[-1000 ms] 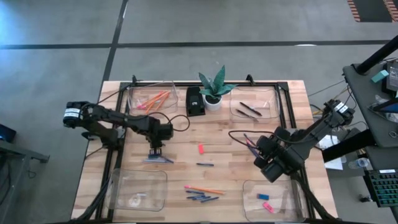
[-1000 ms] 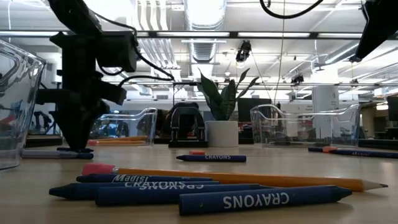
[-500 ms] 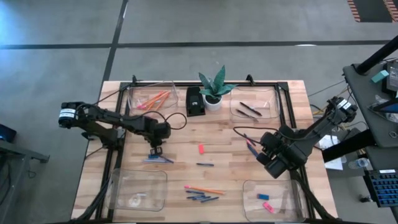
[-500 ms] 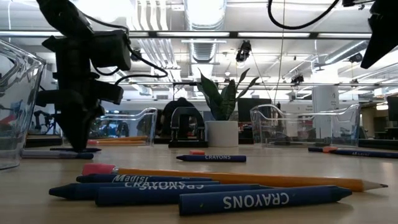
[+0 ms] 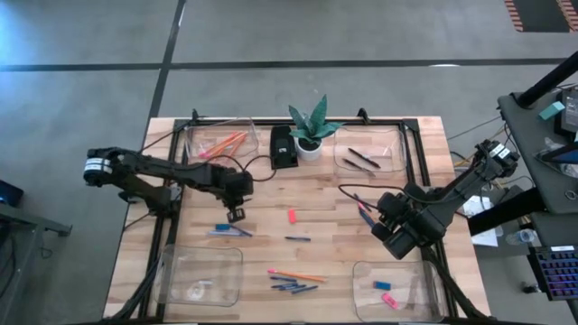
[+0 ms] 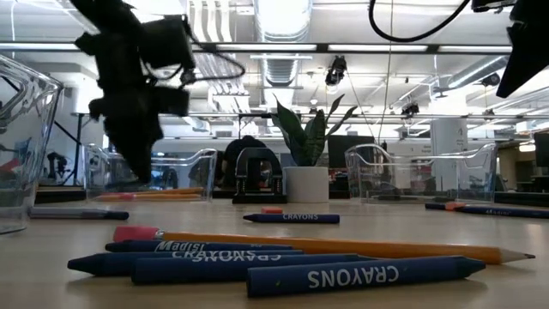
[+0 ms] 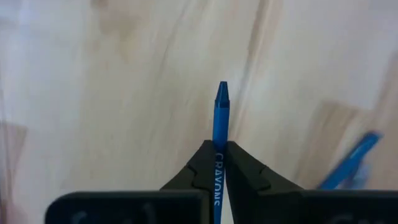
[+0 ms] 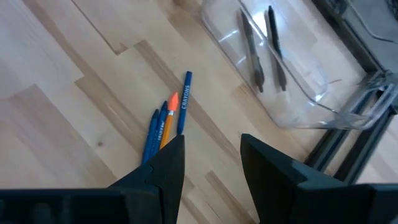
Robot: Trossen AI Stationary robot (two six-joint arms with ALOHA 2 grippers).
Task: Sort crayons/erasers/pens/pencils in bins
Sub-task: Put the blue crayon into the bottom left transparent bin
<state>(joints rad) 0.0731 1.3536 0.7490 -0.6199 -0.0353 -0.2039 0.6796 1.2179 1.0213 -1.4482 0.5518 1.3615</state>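
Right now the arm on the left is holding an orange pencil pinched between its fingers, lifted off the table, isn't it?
Not a pencil. The left wrist view shows the left gripper shut on a blue crayon, its printed label partly visible between the fingers. The rest is right: the low view shows it raised clear of the table.

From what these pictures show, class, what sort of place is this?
Probably a robotics lab in an open industrial hall: a wooden worktable with two robot arms, exposed ceiling ducts and a concrete floor.
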